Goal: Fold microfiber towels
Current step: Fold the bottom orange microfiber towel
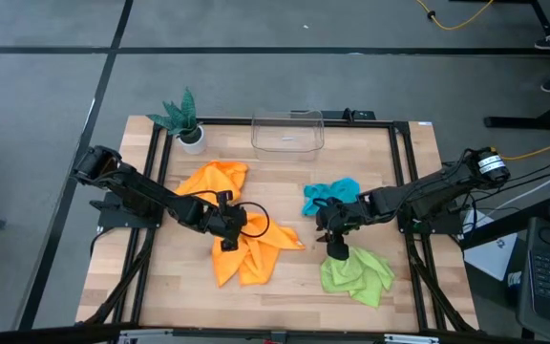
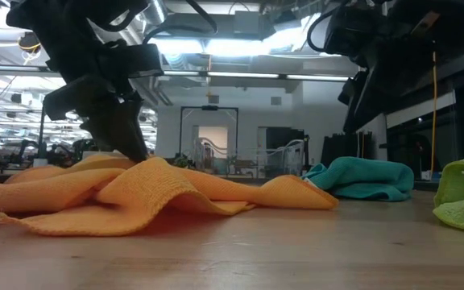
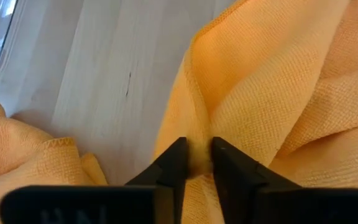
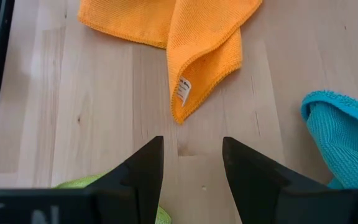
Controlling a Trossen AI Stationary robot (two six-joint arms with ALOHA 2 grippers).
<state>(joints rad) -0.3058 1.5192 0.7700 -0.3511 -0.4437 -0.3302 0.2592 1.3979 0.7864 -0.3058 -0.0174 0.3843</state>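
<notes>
Below centre-left in the high view, the left gripper (image 3: 196, 163) is clenched on a raised fold of the crumpled orange microfiber towel (image 1: 248, 250) (the dark fingers (image 3: 169, 168) nearly meet around the pinched ridge). A second orange microfiber towel (image 1: 216, 179) lies bunched just above it. Right of centre, the right gripper (image 4: 192, 163) hangs with its fingers spread and nothing between them, between the bunched teal-blue microfiber towel (image 1: 330, 194) and the lime green microfiber towel (image 1: 356, 273) at lower right on the pale wooden table (image 1: 285, 287).
</notes>
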